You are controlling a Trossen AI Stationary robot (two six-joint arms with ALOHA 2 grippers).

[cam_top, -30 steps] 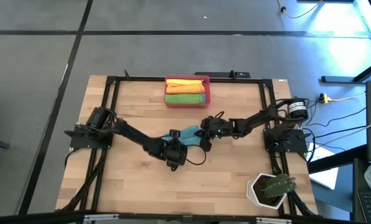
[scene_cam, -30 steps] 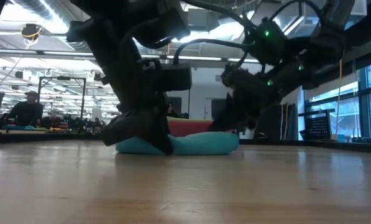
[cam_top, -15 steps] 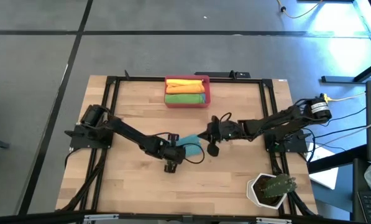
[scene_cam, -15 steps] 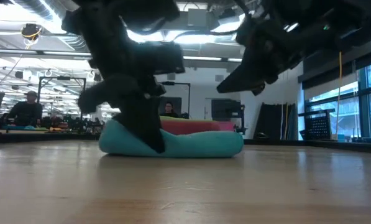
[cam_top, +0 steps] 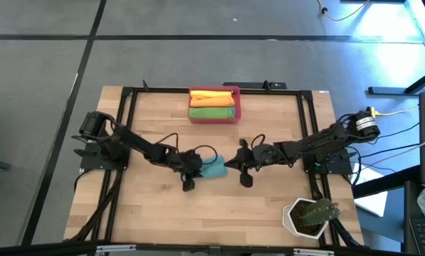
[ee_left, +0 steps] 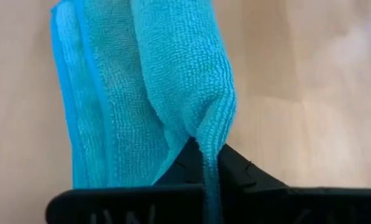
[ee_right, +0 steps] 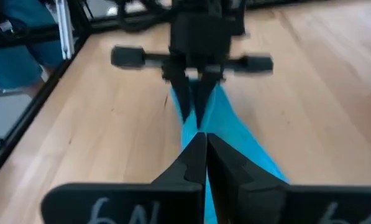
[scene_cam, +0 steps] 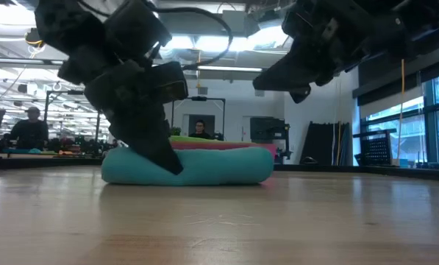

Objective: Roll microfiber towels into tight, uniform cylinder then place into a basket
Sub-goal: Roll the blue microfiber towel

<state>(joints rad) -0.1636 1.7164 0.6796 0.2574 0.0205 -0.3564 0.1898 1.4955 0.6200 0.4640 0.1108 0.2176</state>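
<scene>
A teal-blue microfiber towel point(cam_top: 215, 168) lies as a flattened roll on the table's middle; it also shows in the low view point(scene_cam: 204, 165). My left gripper point(cam_top: 196, 168) is shut on its left end. My right gripper point(cam_top: 230, 166) is shut and hovers just above the towel's right end, clear of it in the low view point(scene_cam: 296, 92). The red-pink basket point(cam_top: 238, 107) stands at the far edge and holds a yellow-orange roll point(cam_top: 212, 97) and a green roll point(cam_top: 212, 112). My left gripper pinches a raised fold of the towel's outer layer point(ee_left: 211, 134) between its two fingers, at the towel's left end. The fingers point(scene_cam: 160, 151) slant down from the table's left. The rest of the towel lies on the table.
A white hexagonal plant pot point(cam_top: 308, 215) stands at the near right corner. A black frame point(cam_top: 127, 128) runs around the table top. People sit in the room beyond the table point(scene_cam: 29, 129).
My right gripper has lifted clear of the towel's right end. My left gripper has drawn back toward the table's left and tipped lower, still holding the towel. The towel has slid a little toward the near edge.
</scene>
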